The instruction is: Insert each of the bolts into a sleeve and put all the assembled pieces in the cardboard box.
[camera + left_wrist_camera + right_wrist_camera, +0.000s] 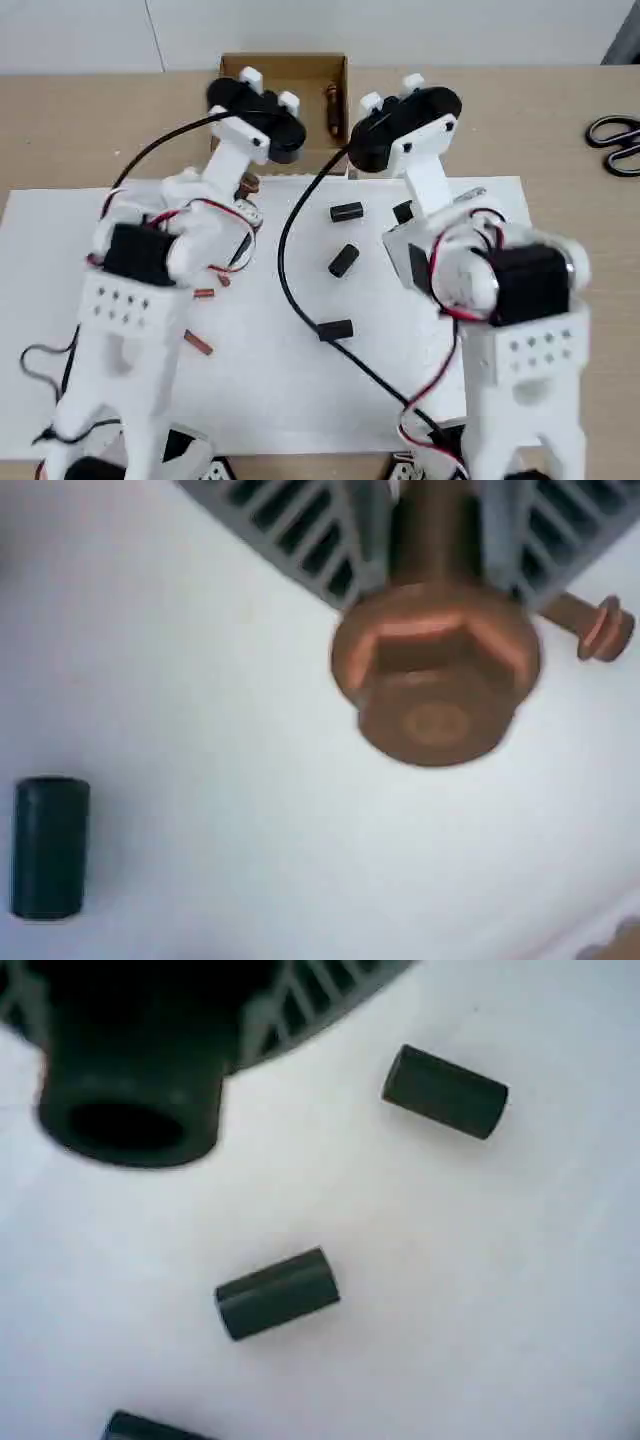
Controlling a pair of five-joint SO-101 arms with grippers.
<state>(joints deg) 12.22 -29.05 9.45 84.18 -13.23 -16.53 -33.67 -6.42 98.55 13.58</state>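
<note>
Nearest, on the white paper sheet (300, 400) spread over the tan wooden table (60, 130): a loose copper-coloured bolt (198, 343) beside the left arm, a second loose bolt (203, 293) just farther. Right of these, mid-sheet, a short black cylindrical sleeve (335, 329) lying by the black cable (285, 250); farther, another lying sleeve (343, 260), then a third sleeve (346, 211). Left pincer (437, 540) clamped on the shank of a copper hex-flange bolt (435, 680), head toward the wrist camera, over the sheet's far left part; from above, largely hidden under the wrist. Right pincer (140, 1010) closed around a black hollow sleeve (130, 1100), bore toward its camera, over the sheet's far middle; from above, half hidden by the arm. Farthest, an open brown cardboard box (300, 70), partly masked by both wrists; inside, by its right wall, a copper-coloured bolt.
</note>
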